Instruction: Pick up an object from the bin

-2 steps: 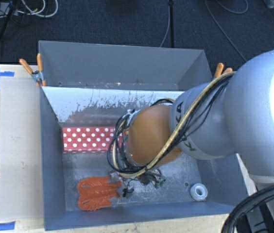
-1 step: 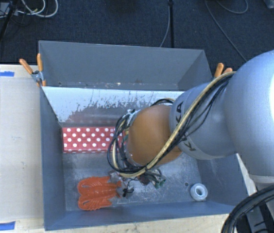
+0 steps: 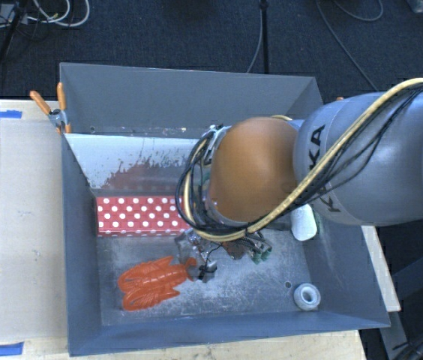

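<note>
pincer point(image 3: 201, 267) at right tip of orange ribbed toy point(image 3: 151, 283) | opening: we cannot tell | risk: we fear a tip-only grip, so the toy slips

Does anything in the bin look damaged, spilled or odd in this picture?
Yes: a reddish-brown smear marks the bin's sloped back wall, just above the red dotted box. It looks like a stain or rust, not a loose thing. Nothing else stands out.
</note>
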Controlling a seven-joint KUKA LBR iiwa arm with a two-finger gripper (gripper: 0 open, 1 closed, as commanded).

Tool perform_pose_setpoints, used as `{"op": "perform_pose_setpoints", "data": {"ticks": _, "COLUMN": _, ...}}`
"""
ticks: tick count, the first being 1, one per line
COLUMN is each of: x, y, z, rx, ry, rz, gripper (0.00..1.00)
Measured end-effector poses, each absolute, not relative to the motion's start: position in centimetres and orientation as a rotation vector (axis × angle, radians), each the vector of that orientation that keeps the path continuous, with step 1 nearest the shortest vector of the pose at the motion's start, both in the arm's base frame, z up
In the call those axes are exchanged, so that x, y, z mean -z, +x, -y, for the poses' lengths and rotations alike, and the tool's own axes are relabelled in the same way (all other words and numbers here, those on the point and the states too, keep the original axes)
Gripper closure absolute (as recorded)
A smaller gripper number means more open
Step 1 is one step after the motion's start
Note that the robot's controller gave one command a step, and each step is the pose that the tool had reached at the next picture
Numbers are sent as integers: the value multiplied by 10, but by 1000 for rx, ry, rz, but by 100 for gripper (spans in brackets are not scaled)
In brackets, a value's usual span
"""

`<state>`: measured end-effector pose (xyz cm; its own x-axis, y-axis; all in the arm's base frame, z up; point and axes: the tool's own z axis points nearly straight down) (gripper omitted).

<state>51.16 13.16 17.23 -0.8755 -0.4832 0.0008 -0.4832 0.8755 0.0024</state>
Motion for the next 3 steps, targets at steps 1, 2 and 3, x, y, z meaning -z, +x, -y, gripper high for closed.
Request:
{"op": "perform_pose_setpoints", "data": {"ticks": 1, "x": -172, "y": 512, "z": -131, "rx": 3, "ry": 782, "rz": 3041, "gripper": 100}}
{"op": "perform_pose_setpoints", "data": {"ticks": 2, "x": -215, "y": 508, "z": -131, "rx": 4, "ry": 792, "rz": 3030, "gripper": 100}}
{"op": "perform_pose_setpoints", "data": {"ticks": 3, "x": -303, "y": 503, "z": -133, "rx": 4, "ry": 741, "rz": 3052, "gripper": 100}}
